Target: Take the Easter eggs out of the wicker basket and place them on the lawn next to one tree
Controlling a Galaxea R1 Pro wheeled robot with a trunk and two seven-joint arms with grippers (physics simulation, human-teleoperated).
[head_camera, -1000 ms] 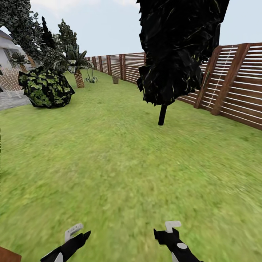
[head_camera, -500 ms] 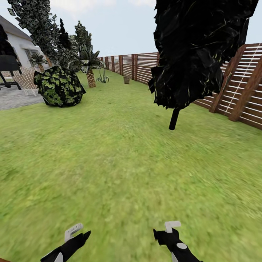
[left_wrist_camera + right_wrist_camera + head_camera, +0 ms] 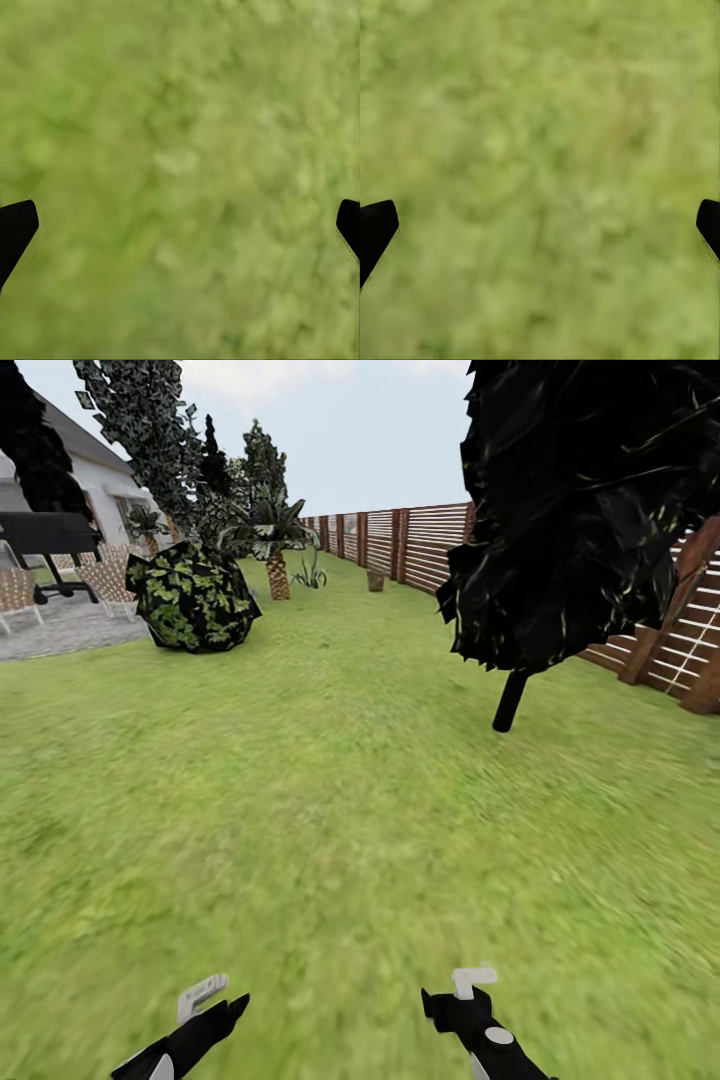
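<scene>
**Out on the grass, both hands empty**

I am looking across the lawn (image 3: 330,810), which is spreading wide and green ahead of me. My left gripper (image 3: 205,1000) and right gripper (image 3: 462,992) are hanging low in front of me over the grass. In each wrist view my fingers (image 3: 15,229) are sitting far apart at the two edges, spread wide with only blurry grass between them; the right fingers (image 3: 375,229) are gaping the same way, holding nothing. A thin black-trunked dark tree (image 3: 580,510) is standing ahead to my right, near the brown slat fence (image 3: 430,545). A round leafy bush (image 3: 192,597) is sitting ahead to my left, beside the grey paved path (image 3: 55,630).
</scene>
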